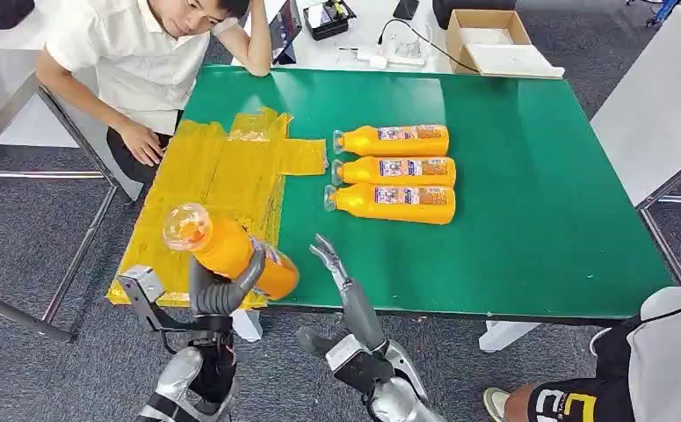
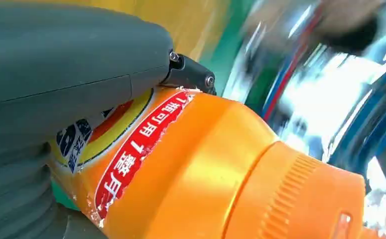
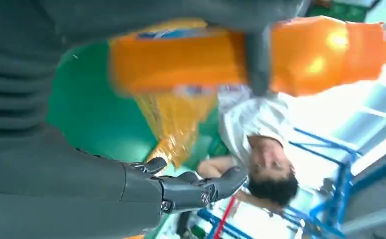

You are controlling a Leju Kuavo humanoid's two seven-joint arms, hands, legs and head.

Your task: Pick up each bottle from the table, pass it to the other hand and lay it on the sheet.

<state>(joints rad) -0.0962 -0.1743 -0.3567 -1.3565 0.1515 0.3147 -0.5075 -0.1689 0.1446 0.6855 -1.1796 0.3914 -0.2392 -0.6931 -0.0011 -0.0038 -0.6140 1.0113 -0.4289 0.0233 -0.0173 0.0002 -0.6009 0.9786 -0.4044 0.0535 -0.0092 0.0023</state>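
An orange bottle (image 1: 228, 247) is gripped by the left hand (image 1: 222, 290) and held tilted over the near edge of the yellow sheet (image 1: 222, 167). The right hand (image 1: 336, 268) is kept open just beside it. Three more bottles (image 1: 393, 171) are lined up on the green table (image 1: 530, 193).

Four orange bottles in all: three lie side by side at the center of the frame, the top bottle (image 1: 393, 140), the middle bottle (image 1: 395, 170) and the bottom bottle (image 1: 391, 202), and a fourth bottle (image 1: 222, 246) sits at lower left. One yellow sheet (image 1: 222, 176) covers the left part of one green table (image 1: 512, 193). One cardboard box (image 1: 486, 40) stands at upper right. Two people appear, one person (image 1: 143, 44) at upper left, another person (image 1: 662, 369) at lower right.
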